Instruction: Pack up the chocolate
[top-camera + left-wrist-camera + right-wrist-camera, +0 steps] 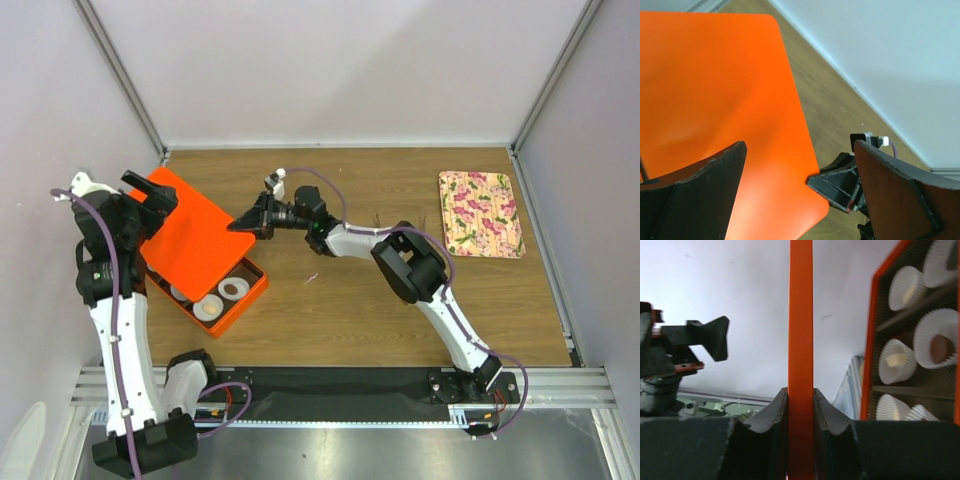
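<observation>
The orange box (240, 313) stands at the table's left, with white paper cups in its compartments. A dark brown chocolate (940, 348) sits in one cup and a pale tan chocolate (897, 360) in another; from above, the brown chocolate (233, 289) shows in the uncovered end. The flat orange lid (190, 235) hangs tilted over the box. My right gripper (800, 390) is shut on the lid's (800, 315) edge, at its right corner (245, 222). At the lid's (715, 100) far left corner, my left gripper (150, 195) stands open, both fingers above the lid, touching nothing.
A floral-patterned plate (481, 213) lies at the back right of the wooden table. White walls with metal posts close in the back and sides. In the left wrist view the right gripper (837, 187) shows just past the lid's corner.
</observation>
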